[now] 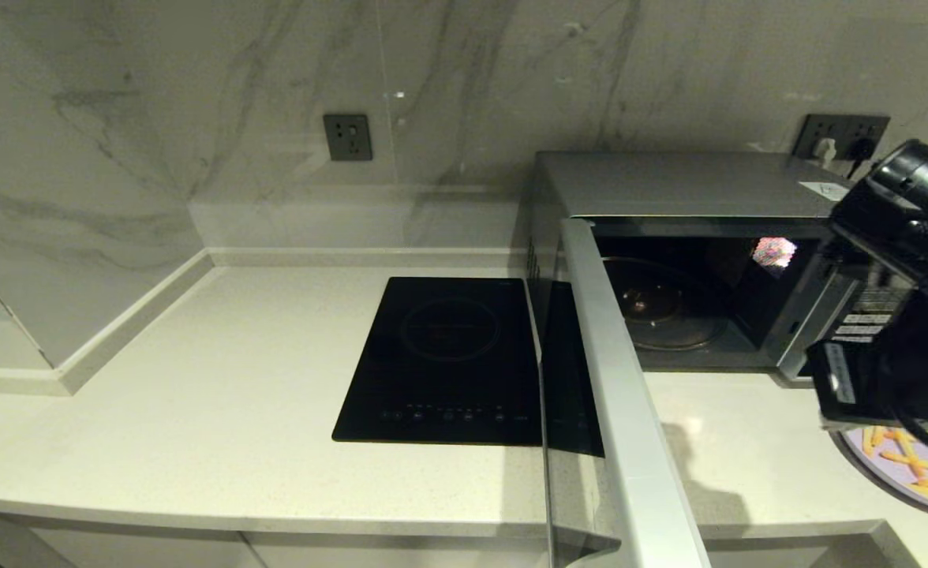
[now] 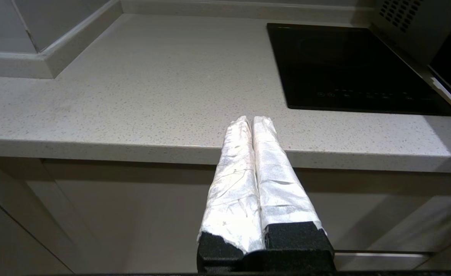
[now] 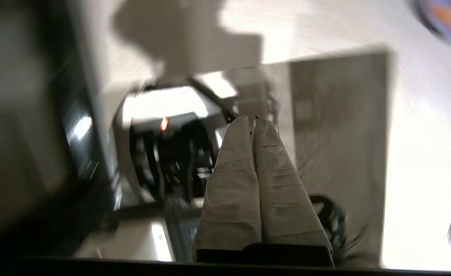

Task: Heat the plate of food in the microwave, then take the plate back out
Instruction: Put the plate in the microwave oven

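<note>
The silver microwave (image 1: pixel 669 185) stands at the back right of the counter, and its door (image 1: pixel 622 394) is swung wide open toward me. Inside, the glass turntable (image 1: pixel 661 304) carries nothing. On the counter at the far right edge lies the lilac plate of food (image 1: pixel 918 473) with orange-yellow sticks, partly hidden beneath my right arm (image 1: pixel 898 315). My right gripper (image 3: pixel 253 120) is shut with nothing in it; it hovers in front of the microwave, above the plate. Out beyond the counter's front edge, my left gripper (image 2: pixel 253 119) is parked, shut and empty.
A flat black induction hob (image 1: pixel 448 359) lies on the counter just left of the open door. Marble walls close off the back and the left corner. Wall sockets (image 1: pixel 347 136) sit behind the hob and behind the microwave.
</note>
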Motion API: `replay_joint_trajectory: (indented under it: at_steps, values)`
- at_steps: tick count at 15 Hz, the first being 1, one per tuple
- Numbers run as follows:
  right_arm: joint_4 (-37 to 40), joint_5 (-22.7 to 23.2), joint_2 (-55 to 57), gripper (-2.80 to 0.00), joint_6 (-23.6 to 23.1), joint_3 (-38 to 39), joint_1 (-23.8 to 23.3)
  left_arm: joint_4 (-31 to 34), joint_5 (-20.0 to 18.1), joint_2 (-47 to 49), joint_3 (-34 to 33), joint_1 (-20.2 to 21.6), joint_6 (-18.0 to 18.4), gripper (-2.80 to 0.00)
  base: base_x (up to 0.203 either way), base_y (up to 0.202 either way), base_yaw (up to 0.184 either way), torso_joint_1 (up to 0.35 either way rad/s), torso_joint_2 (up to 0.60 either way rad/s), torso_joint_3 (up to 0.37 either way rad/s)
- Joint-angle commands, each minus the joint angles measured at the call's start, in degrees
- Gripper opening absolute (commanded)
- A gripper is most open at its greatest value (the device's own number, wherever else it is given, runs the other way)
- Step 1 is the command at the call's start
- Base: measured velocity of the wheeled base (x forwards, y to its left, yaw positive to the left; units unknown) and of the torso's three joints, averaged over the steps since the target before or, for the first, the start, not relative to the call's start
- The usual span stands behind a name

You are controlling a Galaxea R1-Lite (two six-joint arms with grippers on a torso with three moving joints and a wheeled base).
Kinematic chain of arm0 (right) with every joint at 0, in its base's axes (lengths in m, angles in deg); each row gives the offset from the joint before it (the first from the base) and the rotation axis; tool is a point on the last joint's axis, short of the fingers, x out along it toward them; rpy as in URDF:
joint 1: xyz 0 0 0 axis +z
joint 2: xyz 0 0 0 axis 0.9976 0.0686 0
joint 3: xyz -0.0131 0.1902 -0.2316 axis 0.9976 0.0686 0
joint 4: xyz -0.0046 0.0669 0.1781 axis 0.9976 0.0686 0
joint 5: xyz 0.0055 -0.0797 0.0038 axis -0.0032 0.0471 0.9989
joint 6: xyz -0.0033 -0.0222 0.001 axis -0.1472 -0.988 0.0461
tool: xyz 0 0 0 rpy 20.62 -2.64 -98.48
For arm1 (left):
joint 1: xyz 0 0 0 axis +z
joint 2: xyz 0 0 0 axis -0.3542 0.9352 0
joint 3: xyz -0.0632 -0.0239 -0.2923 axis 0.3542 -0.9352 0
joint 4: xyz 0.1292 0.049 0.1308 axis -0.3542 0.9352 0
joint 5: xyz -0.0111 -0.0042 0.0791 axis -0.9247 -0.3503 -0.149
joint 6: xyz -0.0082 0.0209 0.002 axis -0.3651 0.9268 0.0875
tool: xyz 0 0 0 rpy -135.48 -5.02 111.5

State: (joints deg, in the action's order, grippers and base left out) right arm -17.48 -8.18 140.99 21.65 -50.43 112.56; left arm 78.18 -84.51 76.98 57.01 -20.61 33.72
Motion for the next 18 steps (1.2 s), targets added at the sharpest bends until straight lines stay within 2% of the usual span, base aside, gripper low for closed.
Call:
replay_joint_trajectory:
  at_steps: [1, 2, 4, 5, 7, 8, 10, 13, 18]
  values:
    - [0.1, -0.9, -2.2, -2.80, 6.1, 4.6, -14.2, 0.0, 0.0, 0.0, 0.0, 0.0, 0.0, -2.80, 0.000, 0.000, 0.000, 0.000, 0.00, 0.000]
    - [-1.3, -0.2, -2.5, -2.80, 6.2, 6.8, -22.6, 0.0, 0.0, 0.0, 0.0, 0.0, 0.0, -2.80, 0.000, 0.000, 0.000, 0.000, 0.00, 0.000]
    - [-5.6, 3.4, -2.4, -2.80, 3.2, 10.5, -39.9, 0.0, 0.0, 0.0, 0.0, 0.0, 0.0, -2.80, 0.000, 0.000, 0.000, 0.000, 0.00, 0.000]
    - [-8.0, 6.2, -1.5, 0.00, 1.4, 12.2, -48.4, 0.0, 0.0, 0.0, 0.0, 0.0, 0.0, -2.80, 0.000, 0.000, 0.000, 0.000, 0.00, 0.000]
    - [-12.8, 11.8, 2.8, 0.00, -1.7, 14.9, -63.9, 0.0, 0.0, 0.0, 0.0, 0.0, 0.0, -2.80, 0.000, 0.000, 0.000, 0.000, 0.00, 0.000]
    - [-15.2, 14.9, 5.7, 0.00, -3.3, 15.9, -69.9, 0.0, 0.0, 0.0, 0.0, 0.0, 0.0, -2.80, 0.000, 0.000, 0.000, 0.000, 0.00, 0.000]
    - [-18.9, 20.4, 12.0, 0.00, -7.0, 17.2, -77.7, 0.0, 0.0, 0.0, 0.0, 0.0, 0.0, -2.80, 0.000, 0.000, 0.000, 0.000, 0.00, 0.000]
    - [-21.1, 22.9, 16.7, 0.00, -8.8, 18.3, -80.1, 0.0, 0.0, 0.0, 0.0, 0.0, 0.0, -2.80, 0.000, 0.000, 0.000, 0.000, 0.00, 0.000]
    - [-24.6, 23.7, 20.7, 0.00, -8.9, 17.4, -79.1, 0.0, 0.0, 0.0, 0.0, 0.0, 0.0, -2.80, 0.000, 0.000, 0.000, 0.000, 0.00, 0.000]
